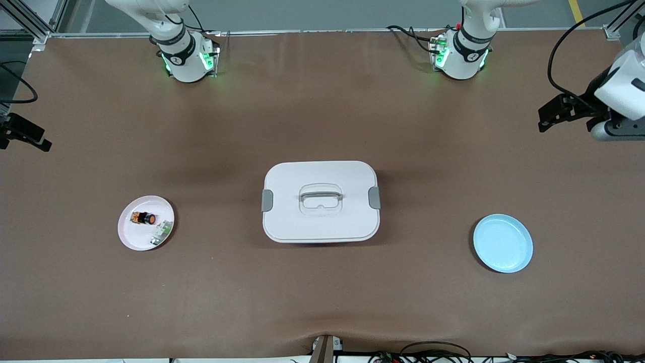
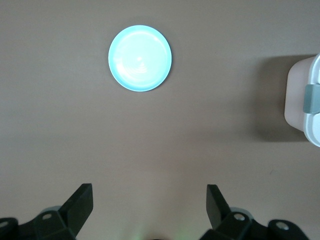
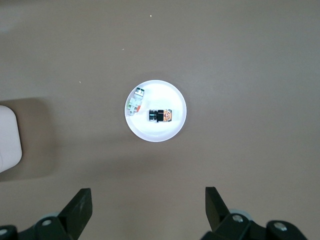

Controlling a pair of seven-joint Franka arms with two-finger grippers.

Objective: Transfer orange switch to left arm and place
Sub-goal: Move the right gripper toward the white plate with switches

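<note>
In the right wrist view we see the orange switch (image 3: pixel 160 116) on its side on the white plate (image 3: pixel 172 95). The right pincer (image 3: pixel 148 207) hangs open above it. The left pincer (image 2: pixel 150 205) gapes over the counter (image 2: pixel 60 140) near the blue plate (image 2: pixel 140 58); the front view alone shows the whole box (image 1: pixel 321 201) between the plates.

2 white arms (image 1: pixel 179 50) w/ black bands, green base lights, black cables.

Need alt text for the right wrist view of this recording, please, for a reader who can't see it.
The right gripper, fingers open and empty, hangs above a white plate on the brown table. The plate holds the orange switch lying on its side beside a small green-and-white component. A corner of the box shows at the picture's edge.
</note>
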